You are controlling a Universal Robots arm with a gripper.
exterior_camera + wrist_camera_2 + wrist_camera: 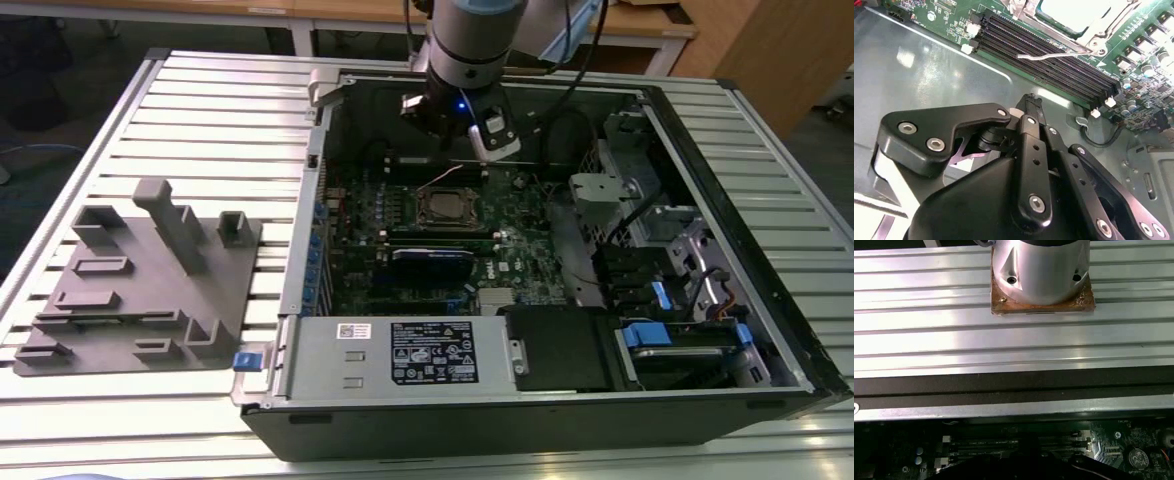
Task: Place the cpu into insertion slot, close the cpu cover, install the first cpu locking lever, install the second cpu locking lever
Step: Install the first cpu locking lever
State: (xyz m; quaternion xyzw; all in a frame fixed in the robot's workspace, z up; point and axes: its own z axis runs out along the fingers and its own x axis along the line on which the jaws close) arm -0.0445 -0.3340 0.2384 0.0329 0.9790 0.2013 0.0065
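Slatted aluminium table [200,120] with an open black computer case [747,300] lying on it, green motherboard [534,260] facing up. The small square cpu with the pale metal top [449,206] sat in the black square insertion slot [422,209], around the middle of the board. In the second wrist view the thin silver cpu cover frame [1089,34] looked to be down around it.

The black linkage gripper [1028,101] hung just off the board's edge by the case wall. Its fingers looked pinched together with nothing between them.

Handling guess: the chip's light and rigid, but the pins under it are fragile, so edges only. The bit to grab or push was the thin silver wire locking lever [1054,55], springy and slippery, sticking out unlatched over the long black memory slots [1004,37].

Clutter: those slots sat between the gripper and the socket. There was a blue-topped card [430,255] just past the socket and a silver labelled power supply box [427,350] at the case's near wall. A grey moulded fixture [134,270] stood well apart toward the table's edge on the exterior view's left.
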